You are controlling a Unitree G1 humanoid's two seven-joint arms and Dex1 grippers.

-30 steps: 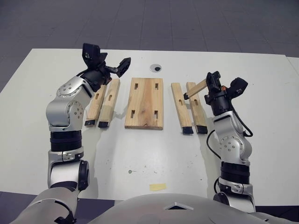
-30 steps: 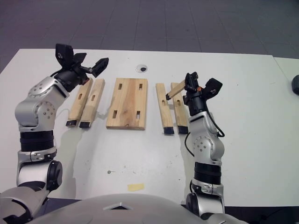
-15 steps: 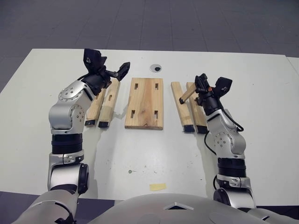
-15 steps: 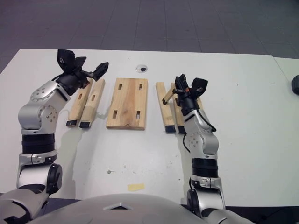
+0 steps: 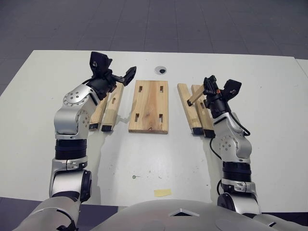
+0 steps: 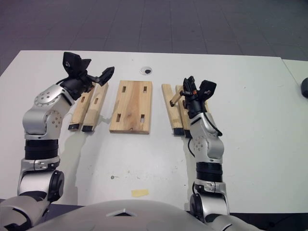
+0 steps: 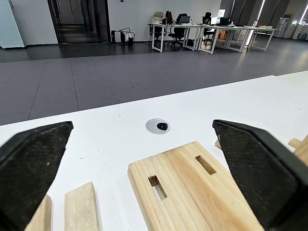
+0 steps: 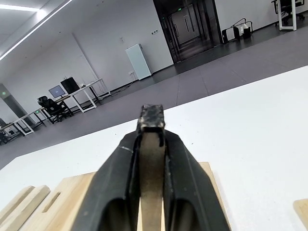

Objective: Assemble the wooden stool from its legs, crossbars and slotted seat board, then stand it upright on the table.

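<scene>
The slotted seat board [image 5: 148, 106] lies flat in the middle of the white table [image 5: 269, 110]. Two wooden legs [image 5: 105, 108] lie side by side to its left. Two more legs [image 5: 196, 112] lie to its right, close together. My left gripper [image 5: 124, 76] hovers open over the far ends of the left legs; in the left wrist view its fingers [image 7: 33, 163] stand wide apart with nothing between them. My right gripper [image 5: 208, 91] is shut on a short crossbar [image 5: 195, 98], held tilted just above the far ends of the right legs. The crossbar [image 8: 152, 163] sits between the shut fingers.
A round cable grommet [image 5: 161, 70] sits in the table behind the seat board. A yellow note [image 5: 162, 192] lies near the front edge. A dark object [image 6: 304, 86] is at the far right edge. The table's front and right parts are bare.
My right gripper has come in and down with the crossbar, over the right legs. The inner right leg's near end has slid toward the outer leg. My left gripper has drifted slightly right.
</scene>
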